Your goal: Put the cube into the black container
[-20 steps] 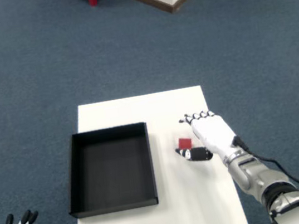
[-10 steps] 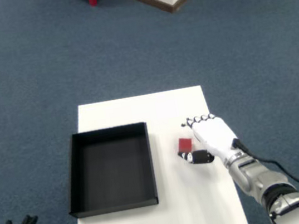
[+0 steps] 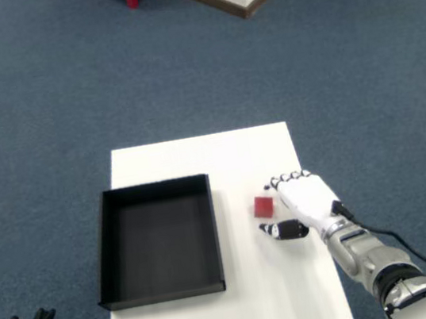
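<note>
Palm-down, right hand [image 3: 306, 203] beside the red cube [image 3: 263, 205], fingers [image 3: 286, 178] curled, thumb apart, nothing held.

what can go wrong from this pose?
Right hand sits beside the red cube with no closed grip visible, thumb just below it; closing may nudge the cube away rather than pinch it. The black container has raised walls, so a low carry might clip its near wall.
</note>
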Controlling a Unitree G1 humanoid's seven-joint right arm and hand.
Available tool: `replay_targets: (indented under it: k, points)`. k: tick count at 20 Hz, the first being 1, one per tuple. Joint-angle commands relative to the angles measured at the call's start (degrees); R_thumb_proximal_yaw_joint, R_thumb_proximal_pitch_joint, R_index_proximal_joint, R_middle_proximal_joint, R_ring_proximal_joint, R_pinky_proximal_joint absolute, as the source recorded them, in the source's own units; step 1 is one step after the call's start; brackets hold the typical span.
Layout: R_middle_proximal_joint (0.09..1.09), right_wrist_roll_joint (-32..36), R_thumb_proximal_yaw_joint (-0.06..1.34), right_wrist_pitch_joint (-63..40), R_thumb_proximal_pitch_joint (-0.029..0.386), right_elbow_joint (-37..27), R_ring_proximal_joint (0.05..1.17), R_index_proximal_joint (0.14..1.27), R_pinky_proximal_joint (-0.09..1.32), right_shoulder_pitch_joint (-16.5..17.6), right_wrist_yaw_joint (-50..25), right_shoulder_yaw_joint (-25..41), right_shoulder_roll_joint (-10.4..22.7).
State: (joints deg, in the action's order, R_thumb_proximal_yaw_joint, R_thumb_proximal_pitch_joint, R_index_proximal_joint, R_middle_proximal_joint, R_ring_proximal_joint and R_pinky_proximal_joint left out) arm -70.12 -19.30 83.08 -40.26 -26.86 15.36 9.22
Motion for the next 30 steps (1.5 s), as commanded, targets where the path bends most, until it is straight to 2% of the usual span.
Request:
replay_targets:
  k: [1,22,27,30]
  points:
    - [0.21,1.4,0.63,1.2,0.014,-2.3,0.24,0.37,0.16,-3.4,0.0,-0.1,1.0]
    - [0.19,1.8,0.61,2.2,0.031,-3.3,0.21,0.36,0.12,-0.9,2.0,0.1,0.3]
    - [0.2,1.7,0.57,4.2,0.045,-3.5,0.23,0.34,0.28,-0.6,4.3,1.4,0.2]
    - [0.21,1.8,0.56,4.5,0.049,-3.7,0.23,0.34,0.29,-0.1,4.2,1.5,0.1]
